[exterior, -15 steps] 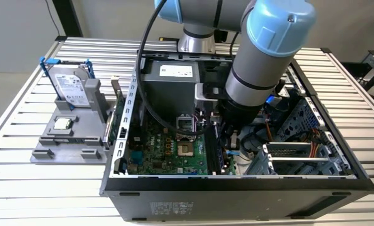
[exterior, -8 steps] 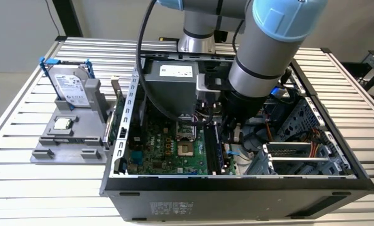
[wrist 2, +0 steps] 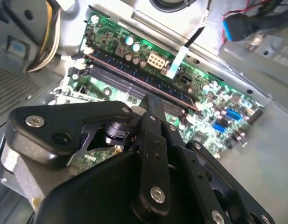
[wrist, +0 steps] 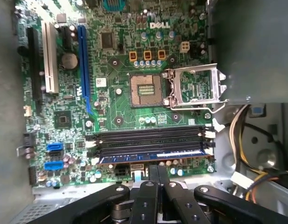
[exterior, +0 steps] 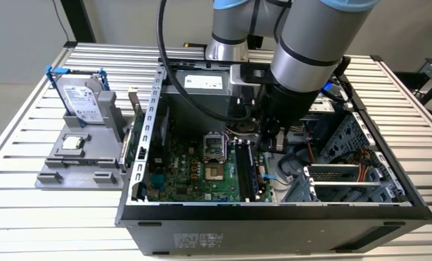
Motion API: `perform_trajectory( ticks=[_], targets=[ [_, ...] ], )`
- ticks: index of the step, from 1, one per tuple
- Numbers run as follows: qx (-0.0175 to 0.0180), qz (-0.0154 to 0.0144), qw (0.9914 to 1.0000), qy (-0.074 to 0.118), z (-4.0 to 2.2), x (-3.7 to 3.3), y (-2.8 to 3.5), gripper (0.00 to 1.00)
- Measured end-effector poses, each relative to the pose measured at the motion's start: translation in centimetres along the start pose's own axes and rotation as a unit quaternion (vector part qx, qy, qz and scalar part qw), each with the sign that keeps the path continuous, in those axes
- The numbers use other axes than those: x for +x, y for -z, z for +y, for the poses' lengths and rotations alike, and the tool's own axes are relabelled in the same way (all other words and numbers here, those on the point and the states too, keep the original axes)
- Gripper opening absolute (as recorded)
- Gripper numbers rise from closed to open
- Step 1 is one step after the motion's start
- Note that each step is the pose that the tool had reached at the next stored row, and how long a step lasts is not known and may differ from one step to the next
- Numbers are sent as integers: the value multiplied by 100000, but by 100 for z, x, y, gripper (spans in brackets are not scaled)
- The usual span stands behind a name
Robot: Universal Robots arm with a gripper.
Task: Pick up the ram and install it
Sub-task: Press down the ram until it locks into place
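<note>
The ram [wrist: 152, 157] is a long thin stick lying along one of the black memory slots [wrist: 151, 137] of the green motherboard [wrist: 115, 107]. In the second wrist view the ram [wrist 2: 140, 80] shows its edge between white end clips. My gripper [wrist: 158, 170] is shut, its two black fingers pressed together with nothing visible between them. Their tips hang some way above the board. They do not touch the ram. In the second wrist view the gripper [wrist 2: 151, 101] points down at the slots. In the exterior view my arm [exterior: 303, 54] reaches down into the open computer case [exterior: 274, 215].
The open processor socket [wrist: 145, 90] with its raised metal frame [wrist: 196, 88] lies beyond the slots. Cable bundles [wrist: 242, 140] and drive cages [exterior: 346, 163] crowd one side of the case. A grey fixture [exterior: 78, 163] outside holds a hard drive [exterior: 81, 100] and a processor chip [exterior: 72, 143].
</note>
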State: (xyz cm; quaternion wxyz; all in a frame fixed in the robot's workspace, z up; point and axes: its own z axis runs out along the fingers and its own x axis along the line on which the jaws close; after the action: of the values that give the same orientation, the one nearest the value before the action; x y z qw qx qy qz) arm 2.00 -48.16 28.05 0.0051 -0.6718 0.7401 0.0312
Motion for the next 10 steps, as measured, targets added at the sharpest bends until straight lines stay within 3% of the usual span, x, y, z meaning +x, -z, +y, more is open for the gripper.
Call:
perform_trajectory(
  ticks=[2, 10],
  targets=[
    [0, 2, 100000, -1, 3, -4, 82, 0],
    [-3, 0, 100000, -2, 4, -5, 94, 0]
  ],
)
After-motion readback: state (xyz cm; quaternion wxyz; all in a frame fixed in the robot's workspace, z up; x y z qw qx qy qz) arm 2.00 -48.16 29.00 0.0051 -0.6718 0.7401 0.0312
